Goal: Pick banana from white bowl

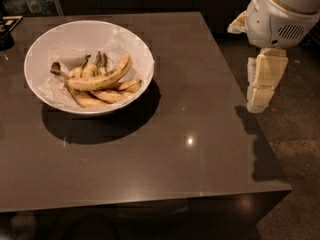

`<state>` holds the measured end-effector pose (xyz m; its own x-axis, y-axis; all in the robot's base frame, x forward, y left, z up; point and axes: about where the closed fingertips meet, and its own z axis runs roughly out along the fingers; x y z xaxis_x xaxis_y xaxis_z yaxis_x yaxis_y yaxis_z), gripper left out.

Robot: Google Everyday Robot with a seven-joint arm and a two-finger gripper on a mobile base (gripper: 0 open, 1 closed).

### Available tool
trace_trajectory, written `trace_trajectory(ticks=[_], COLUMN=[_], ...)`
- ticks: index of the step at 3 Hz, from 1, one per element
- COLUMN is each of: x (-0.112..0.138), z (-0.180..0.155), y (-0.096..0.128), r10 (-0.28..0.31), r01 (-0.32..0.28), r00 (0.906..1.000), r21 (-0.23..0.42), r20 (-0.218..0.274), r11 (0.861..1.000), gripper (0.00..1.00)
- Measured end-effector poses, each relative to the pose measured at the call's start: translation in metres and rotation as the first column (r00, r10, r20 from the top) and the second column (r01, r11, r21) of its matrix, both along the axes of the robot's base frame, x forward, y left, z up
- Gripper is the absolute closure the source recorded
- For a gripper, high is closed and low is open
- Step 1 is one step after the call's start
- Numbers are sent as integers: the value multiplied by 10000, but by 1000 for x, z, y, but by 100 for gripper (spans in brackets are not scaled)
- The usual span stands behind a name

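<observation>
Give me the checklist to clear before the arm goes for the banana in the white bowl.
1. Banana exposed from above: ok. It lies on top of the pile, and nothing covers it.
2. White bowl upright on the table: ok.
3. Tool above the bowl: not ok. It hangs beyond the table's right edge, far from the bowl.
4. Path from tool to bowl: ok. Nothing stands on the tabletop between them.
5. Banana apart from the other bananas: not ok. It rests across them, so lifting it may disturb them.
</observation>
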<state>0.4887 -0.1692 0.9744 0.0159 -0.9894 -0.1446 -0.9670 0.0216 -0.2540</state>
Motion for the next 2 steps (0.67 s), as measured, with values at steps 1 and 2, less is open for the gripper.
trace_trajectory(ticks=[1, 2], x=[7, 32], z=[2, 13], y=[8, 47], r10=[273, 1483], r01=[-276, -1471], r00=[9995, 9874], r21=[244, -245], r20=[144, 557], r11=[9993, 9888], gripper=[0, 0])
